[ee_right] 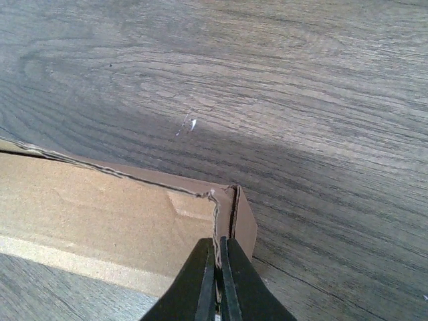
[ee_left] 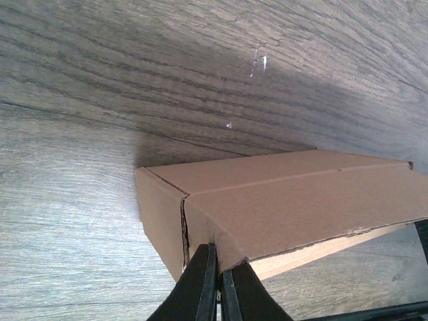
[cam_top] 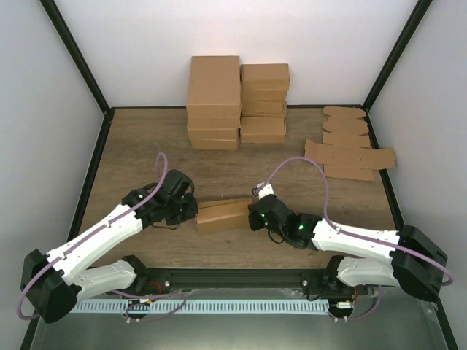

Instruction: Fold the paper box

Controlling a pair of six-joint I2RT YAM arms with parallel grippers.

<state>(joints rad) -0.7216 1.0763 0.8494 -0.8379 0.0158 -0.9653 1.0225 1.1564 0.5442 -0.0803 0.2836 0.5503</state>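
Note:
The paper box [cam_top: 222, 214] is a brown kraft carton, partly folded, held up over the wooden table between my two arms. My left gripper [cam_top: 191, 211] is shut on the box's left end; in the left wrist view its fingertips [ee_left: 219, 281] pinch the cardboard at the near corner of the box [ee_left: 287, 207]. My right gripper [cam_top: 253, 217] is shut on the right end; in the right wrist view it [ee_right: 219, 274] clamps a thin cardboard edge by the end flap of the box [ee_right: 114, 221]. The box's inside is hidden.
Two stacks of ready-made brown cartons [cam_top: 237, 102] stand at the back centre. Flat brown blanks [cam_top: 349, 146] lie at the back right. Black frame rails [cam_top: 95, 160] border the table.

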